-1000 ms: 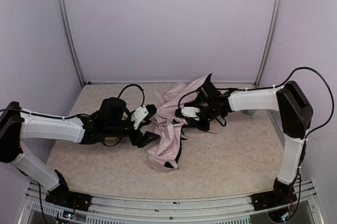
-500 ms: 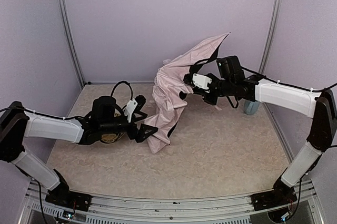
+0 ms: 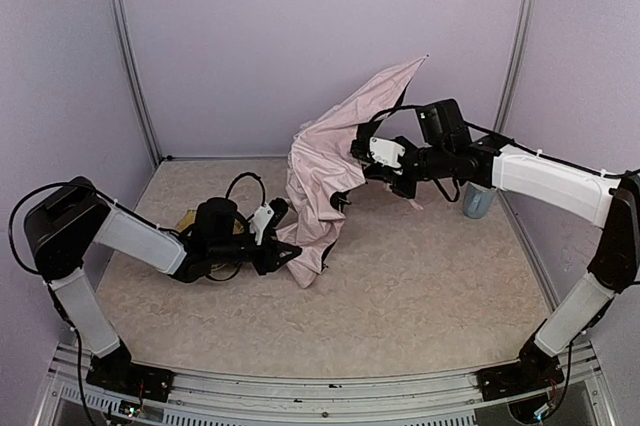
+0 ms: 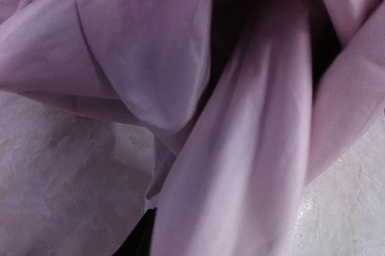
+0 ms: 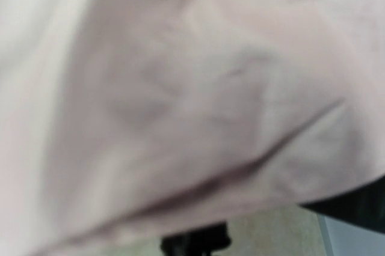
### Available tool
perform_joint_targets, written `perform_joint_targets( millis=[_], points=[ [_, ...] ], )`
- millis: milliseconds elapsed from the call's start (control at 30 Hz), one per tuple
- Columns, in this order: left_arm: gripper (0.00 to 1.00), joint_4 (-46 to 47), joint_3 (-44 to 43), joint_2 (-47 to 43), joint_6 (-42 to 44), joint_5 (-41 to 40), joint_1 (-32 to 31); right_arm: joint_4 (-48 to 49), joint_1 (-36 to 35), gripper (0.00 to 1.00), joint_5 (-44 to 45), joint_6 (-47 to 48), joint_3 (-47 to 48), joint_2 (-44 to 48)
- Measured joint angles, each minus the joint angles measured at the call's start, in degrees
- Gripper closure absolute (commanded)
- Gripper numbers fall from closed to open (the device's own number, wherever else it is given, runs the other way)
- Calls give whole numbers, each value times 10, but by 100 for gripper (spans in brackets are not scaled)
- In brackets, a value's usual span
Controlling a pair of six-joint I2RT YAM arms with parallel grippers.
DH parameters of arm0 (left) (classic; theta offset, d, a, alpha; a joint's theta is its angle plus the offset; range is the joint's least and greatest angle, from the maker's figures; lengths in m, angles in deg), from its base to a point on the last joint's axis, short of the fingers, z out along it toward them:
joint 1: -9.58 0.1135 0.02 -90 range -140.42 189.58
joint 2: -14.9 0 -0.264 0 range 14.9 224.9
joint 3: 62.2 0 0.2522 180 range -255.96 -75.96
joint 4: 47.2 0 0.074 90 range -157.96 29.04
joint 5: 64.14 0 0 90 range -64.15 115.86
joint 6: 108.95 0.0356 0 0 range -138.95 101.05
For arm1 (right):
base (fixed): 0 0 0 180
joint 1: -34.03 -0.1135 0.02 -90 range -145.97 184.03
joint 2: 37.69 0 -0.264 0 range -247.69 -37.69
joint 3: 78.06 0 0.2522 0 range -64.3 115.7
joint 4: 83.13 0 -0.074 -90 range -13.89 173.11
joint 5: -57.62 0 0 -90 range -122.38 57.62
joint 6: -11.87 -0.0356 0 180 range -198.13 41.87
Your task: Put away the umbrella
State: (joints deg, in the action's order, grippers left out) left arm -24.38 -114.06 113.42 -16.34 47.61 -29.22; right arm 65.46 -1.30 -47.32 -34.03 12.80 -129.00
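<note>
The pale pink umbrella (image 3: 330, 161) hangs half open above the table, one fabric corner up near the back wall and its lower end on the table top. My right gripper (image 3: 362, 161) is shut on its upper part among the black ribs and holds it raised. In the right wrist view, blurred pink fabric (image 5: 180, 88) fills the frame. My left gripper (image 3: 287, 256) is low at the umbrella's lower end. In the left wrist view, folds of fabric (image 4: 240, 148) run down between the jaws. One black fingertip (image 4: 137, 243) shows; the other is hidden.
A yellow woven tray (image 3: 187, 218) lies behind my left forearm, mostly hidden. A blue-grey cup (image 3: 478, 201) stands at the right, below my right arm. Metal frame posts (image 3: 130, 56) stand at the back corners.
My right gripper has lifted the umbrella's upper part and holds it high. My left arm has drawn its elbow back while its gripper stays at the umbrella's lower end.
</note>
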Motion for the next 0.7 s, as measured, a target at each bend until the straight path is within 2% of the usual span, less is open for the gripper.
perform_joint_targets(
  millis=[67, 200, 700],
  points=[
    [74, 25, -10, 22, -1, 5, 1, -6, 0, 100, -11, 1, 0, 9],
    [77, 60, -63, 73, -2, 16, 8, -12, -10, 100, -13, 7, -1, 30],
    [72, 167, -196, 176, -27, 71, 28, -40, -94, 100, 10, 21, -117, 149]
  ],
)
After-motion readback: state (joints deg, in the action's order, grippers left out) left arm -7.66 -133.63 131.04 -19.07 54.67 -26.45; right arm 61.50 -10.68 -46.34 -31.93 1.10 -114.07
